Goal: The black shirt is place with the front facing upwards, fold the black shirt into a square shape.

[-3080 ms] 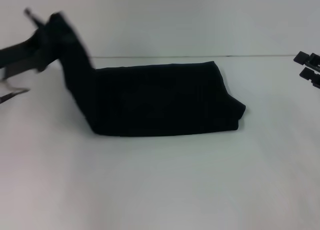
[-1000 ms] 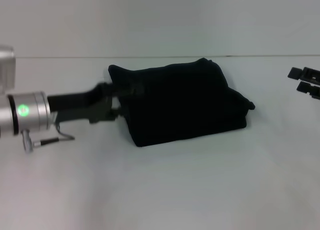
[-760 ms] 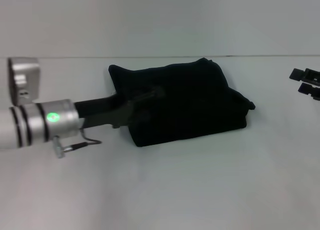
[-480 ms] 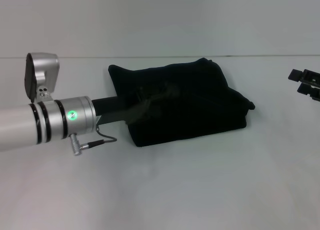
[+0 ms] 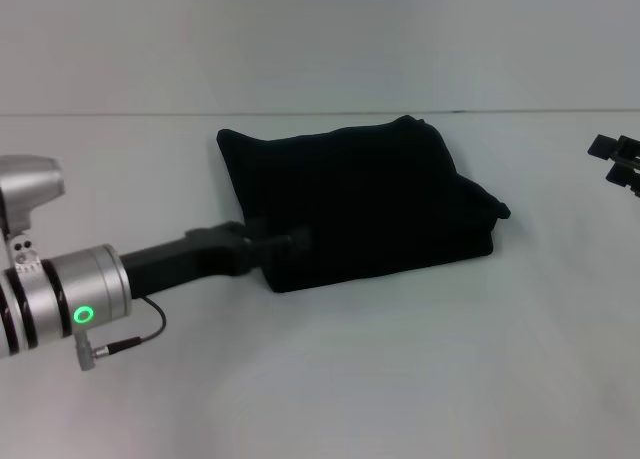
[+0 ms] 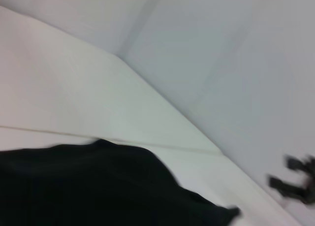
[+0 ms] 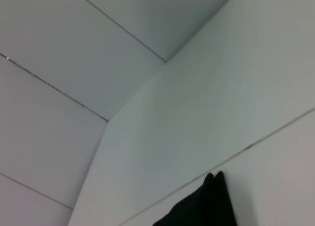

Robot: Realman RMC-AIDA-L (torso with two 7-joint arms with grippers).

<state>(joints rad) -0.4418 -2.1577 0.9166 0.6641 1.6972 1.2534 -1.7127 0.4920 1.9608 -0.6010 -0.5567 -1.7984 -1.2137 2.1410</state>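
Note:
The black shirt (image 5: 370, 194) lies folded into a compact, roughly rectangular bundle in the middle of the white table. No lettering shows on it. My left gripper (image 5: 290, 241) reaches in from the left and sits at the bundle's near left corner, dark against the dark cloth. The left wrist view shows the shirt (image 6: 98, 186) close below, and a corner of the shirt (image 7: 197, 206) shows in the right wrist view. My right gripper (image 5: 618, 161) is parked at the table's far right edge, well clear of the cloth, with its fingers apart and nothing between them.
The white table (image 5: 330, 379) stretches in front of the bundle and to both sides. A pale wall (image 5: 320, 39) rises behind the table's back edge. The left arm's silver wrist (image 5: 60, 299) with a green light hangs over the near left.
The left arm carried a lifted shirt end across to the right and laid it down, making the bundle shorter. In the last half second its gripper drew back from over the shirt to the near left corner.

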